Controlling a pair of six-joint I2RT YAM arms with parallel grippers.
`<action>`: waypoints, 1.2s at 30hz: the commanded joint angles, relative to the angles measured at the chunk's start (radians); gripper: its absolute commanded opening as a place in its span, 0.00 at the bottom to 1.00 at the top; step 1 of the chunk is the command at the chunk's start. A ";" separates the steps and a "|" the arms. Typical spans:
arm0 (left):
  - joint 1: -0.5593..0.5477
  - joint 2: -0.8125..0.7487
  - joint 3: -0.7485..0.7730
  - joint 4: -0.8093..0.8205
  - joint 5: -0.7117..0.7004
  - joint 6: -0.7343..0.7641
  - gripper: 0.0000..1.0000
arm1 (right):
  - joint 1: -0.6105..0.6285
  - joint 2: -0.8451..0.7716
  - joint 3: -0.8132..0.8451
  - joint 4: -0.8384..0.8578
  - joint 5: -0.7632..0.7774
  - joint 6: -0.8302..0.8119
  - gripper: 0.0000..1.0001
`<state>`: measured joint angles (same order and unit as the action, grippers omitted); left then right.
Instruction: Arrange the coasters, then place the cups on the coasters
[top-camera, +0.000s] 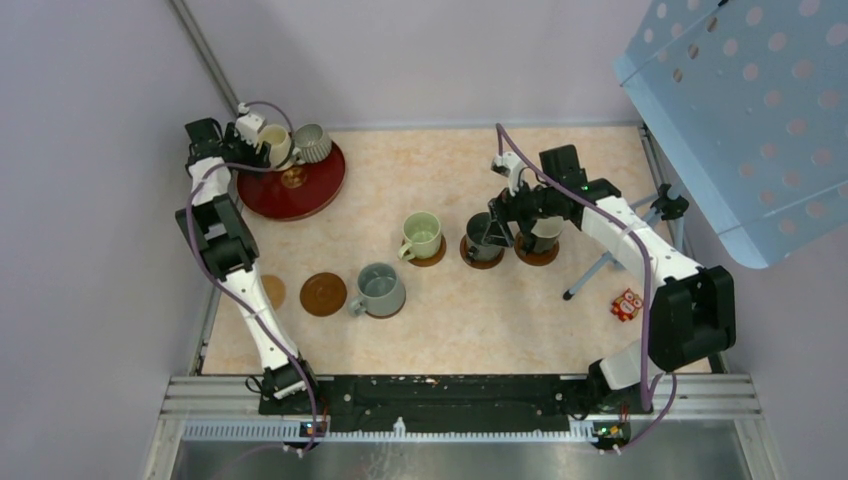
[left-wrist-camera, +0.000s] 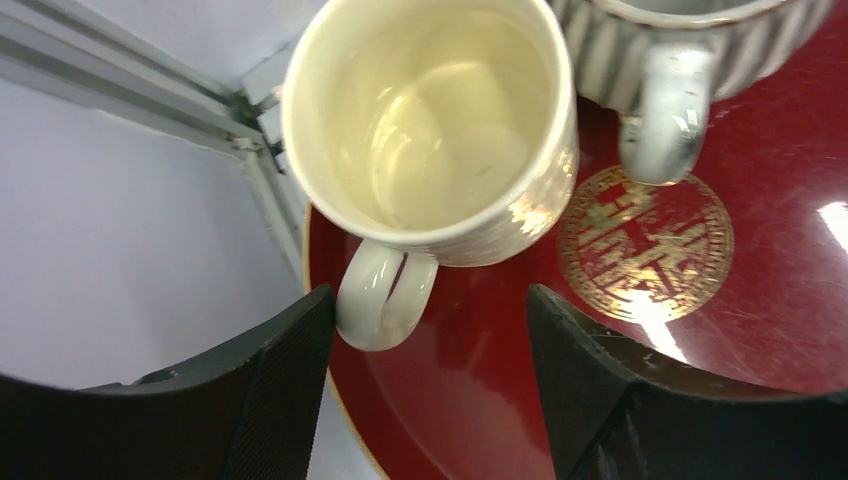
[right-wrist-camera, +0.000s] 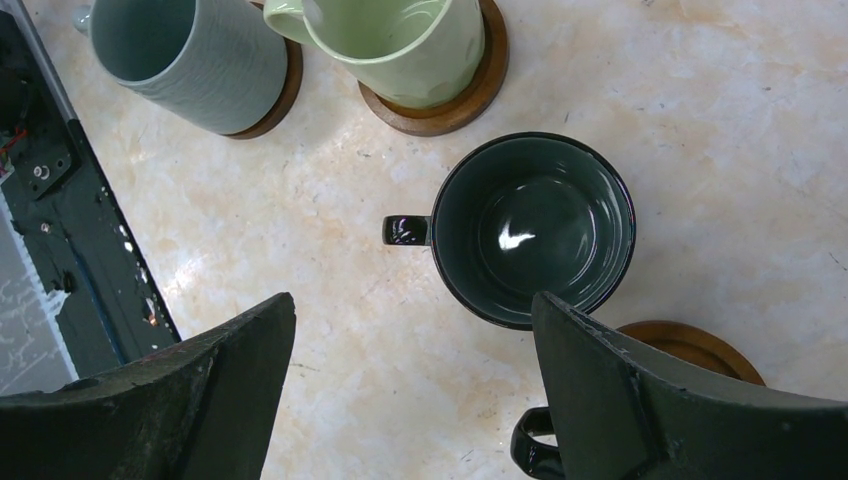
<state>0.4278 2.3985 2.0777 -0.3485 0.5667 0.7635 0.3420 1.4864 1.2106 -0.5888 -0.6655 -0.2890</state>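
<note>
On the dark red tray (top-camera: 300, 190) at the back left stand a cream cup (left-wrist-camera: 440, 120) and a ribbed grey cup (left-wrist-camera: 680, 50). My left gripper (left-wrist-camera: 430, 305) is open around the cream cup's handle (left-wrist-camera: 385, 300), which touches the left finger (left-wrist-camera: 270, 380). A grey-green cup (top-camera: 380, 288), a pale green cup (top-camera: 422, 236) and two dark green cups (top-camera: 484, 240) (top-camera: 540, 238) each sit on a coaster. My right gripper (right-wrist-camera: 412, 315) hangs open over a dark green cup (right-wrist-camera: 532, 228). A bare brown coaster (top-camera: 323, 294) and a lighter tan coaster (top-camera: 272, 291) lie at the left.
A small red packet (top-camera: 627, 304) lies near the right arm. A blue perforated panel (top-camera: 750, 120) overhangs the back right corner, with a metal stand (top-camera: 600, 270) beneath it. The tray's edge (left-wrist-camera: 320, 330) reaches the wall rail (left-wrist-camera: 120, 90).
</note>
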 joint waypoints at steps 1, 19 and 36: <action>-0.002 -0.030 0.015 -0.122 0.172 0.028 0.73 | -0.008 0.011 0.036 0.012 -0.011 -0.019 0.87; -0.018 0.009 0.052 -0.141 0.055 -0.099 0.39 | -0.008 0.029 0.049 0.018 -0.020 -0.007 0.87; -0.013 -0.251 -0.283 -0.288 0.018 -0.073 0.07 | -0.008 -0.008 0.049 0.006 -0.048 0.009 0.87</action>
<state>0.4168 2.2169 1.8225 -0.5095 0.5945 0.6579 0.3416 1.5181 1.2121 -0.5922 -0.6842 -0.2840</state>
